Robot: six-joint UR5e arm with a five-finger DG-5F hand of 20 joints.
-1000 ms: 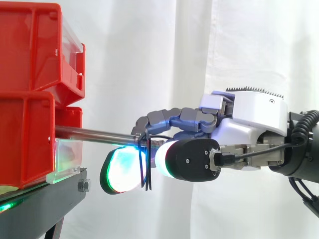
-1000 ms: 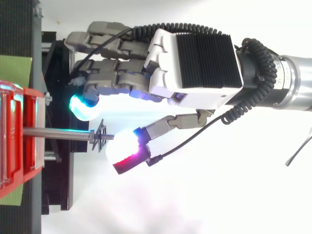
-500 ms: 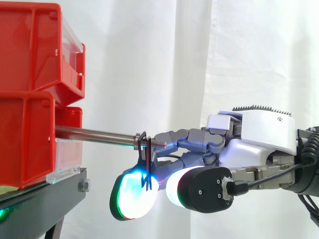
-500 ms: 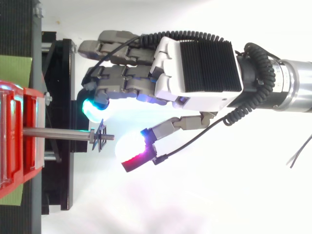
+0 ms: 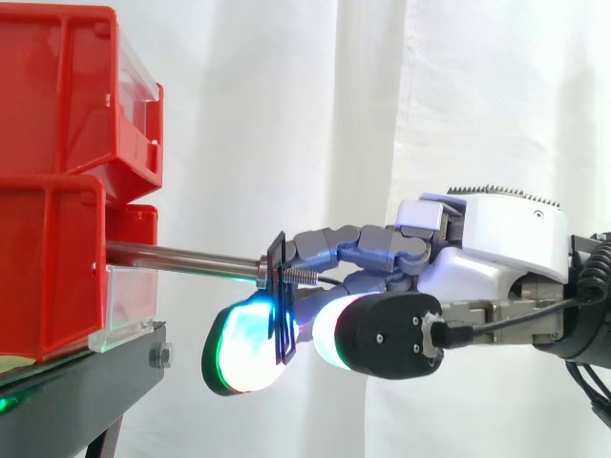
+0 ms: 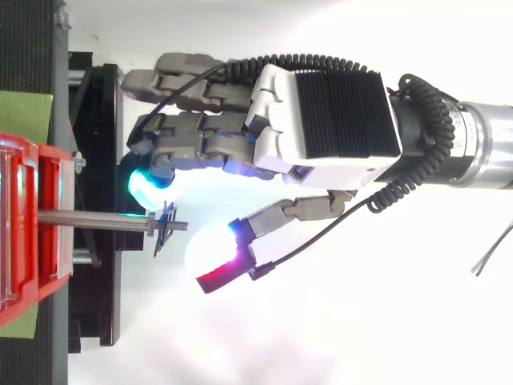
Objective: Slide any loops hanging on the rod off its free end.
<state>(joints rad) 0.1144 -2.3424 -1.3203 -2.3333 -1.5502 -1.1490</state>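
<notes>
A steel rod (image 5: 181, 256) sticks out level from the red bins (image 5: 57, 191) toward the right and ends in a threaded tip. Thin black loops (image 5: 283, 315) hang tilted on the rod just short of that tip, also seen from above (image 6: 164, 228). My hand (image 5: 487, 248) reaches in from the right with its fingers curled beside the rod's end. A cyan-glowing fingertip (image 6: 146, 183) sits on the bin side of the loops, and the thumb pad (image 6: 212, 257) lies past the rod's tip, so the loops hang between them.
The red bins stand stacked on a black stand (image 5: 76, 391) at the left. A white curtain hangs behind. A green sheet (image 6: 24, 112) lies beside the bins in the top view. My hand is close to the rod's free end.
Over the last second the hand dropped, then rose again and shifted slightly left toward the bins. The loops tipped over at the top but stay near the rod's tip.
</notes>
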